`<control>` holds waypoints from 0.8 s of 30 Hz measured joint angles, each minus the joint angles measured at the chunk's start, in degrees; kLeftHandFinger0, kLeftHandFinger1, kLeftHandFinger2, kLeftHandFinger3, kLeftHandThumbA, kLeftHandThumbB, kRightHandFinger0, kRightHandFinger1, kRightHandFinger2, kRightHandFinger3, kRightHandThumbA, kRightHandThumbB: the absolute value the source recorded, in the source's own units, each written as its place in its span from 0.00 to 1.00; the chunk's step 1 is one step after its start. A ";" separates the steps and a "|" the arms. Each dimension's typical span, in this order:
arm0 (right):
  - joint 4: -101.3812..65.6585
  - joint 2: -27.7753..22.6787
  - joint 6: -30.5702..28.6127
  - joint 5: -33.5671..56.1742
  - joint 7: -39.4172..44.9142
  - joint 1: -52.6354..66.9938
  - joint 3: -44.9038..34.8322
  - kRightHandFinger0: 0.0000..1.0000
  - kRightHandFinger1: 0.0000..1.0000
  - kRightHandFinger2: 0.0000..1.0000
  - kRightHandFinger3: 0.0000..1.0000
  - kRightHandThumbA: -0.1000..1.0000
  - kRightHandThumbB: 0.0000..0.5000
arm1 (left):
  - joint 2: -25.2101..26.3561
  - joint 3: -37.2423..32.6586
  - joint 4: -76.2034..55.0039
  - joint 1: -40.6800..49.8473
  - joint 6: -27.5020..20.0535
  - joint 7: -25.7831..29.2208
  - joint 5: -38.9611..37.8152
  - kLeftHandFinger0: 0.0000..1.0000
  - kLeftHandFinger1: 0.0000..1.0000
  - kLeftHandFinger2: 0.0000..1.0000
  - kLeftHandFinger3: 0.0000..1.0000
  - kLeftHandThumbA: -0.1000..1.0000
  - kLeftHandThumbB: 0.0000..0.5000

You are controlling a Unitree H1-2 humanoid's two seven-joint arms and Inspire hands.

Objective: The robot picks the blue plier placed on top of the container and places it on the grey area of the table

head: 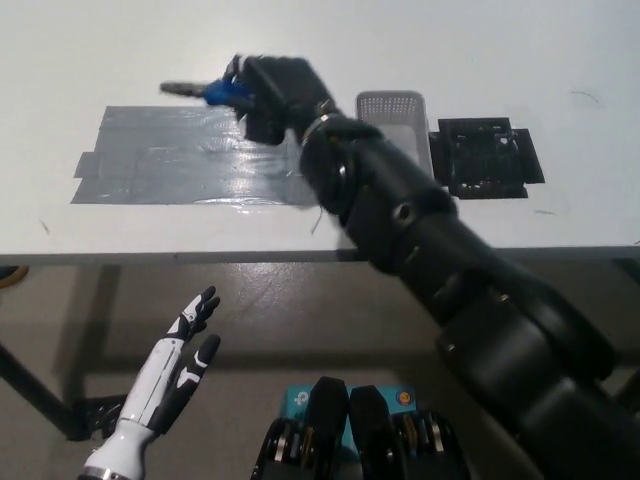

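White surface (500, 40): black right hand (272, 92) grips stiff blue-handled metal plier (205, 92) at its handles, above the grey taped area (180, 155) at 10 o'clock.

One blue plier (212, 92) at upper left, one grey taped area (180, 155) on one table (100, 40), one container (393, 108) at upper centre, and one black mat (488, 158), possibly a grid, at upper right.

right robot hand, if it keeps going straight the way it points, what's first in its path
Past the blue plier held in the black right robot hand, the line looks free over bare white table, beyond the grey taped area; height is unclear.
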 measured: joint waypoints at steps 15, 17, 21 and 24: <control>1.89 0.51 4.52 1.68 7.11 0.43 -0.80 1.00 1.00 1.00 1.00 1.00 1.00 | 0.32 -0.66 -0.39 -1.42 -0.01 -0.02 0.08 1.00 1.00 1.00 1.00 1.00 0.36; 1.71 0.14 4.46 2.39 7.11 0.41 -1.61 1.00 1.00 1.00 1.00 1.00 1.00 | 0.50 -0.67 -0.39 -1.45 -0.01 -0.03 0.07 1.00 1.00 1.00 1.00 1.00 0.36; -0.57 -0.35 2.98 4.28 6.05 0.07 -5.29 1.00 1.00 1.00 1.00 1.00 1.00 | 0.52 -0.67 -0.39 -1.54 0.06 -0.04 0.01 1.00 1.00 1.00 1.00 1.00 0.34; -3.45 -0.37 1.24 5.95 4.54 -0.83 -8.39 1.00 1.00 1.00 1.00 1.00 0.99 | 0.51 -0.70 -0.61 -1.53 0.51 -0.09 0.02 1.00 1.00 1.00 1.00 1.00 0.35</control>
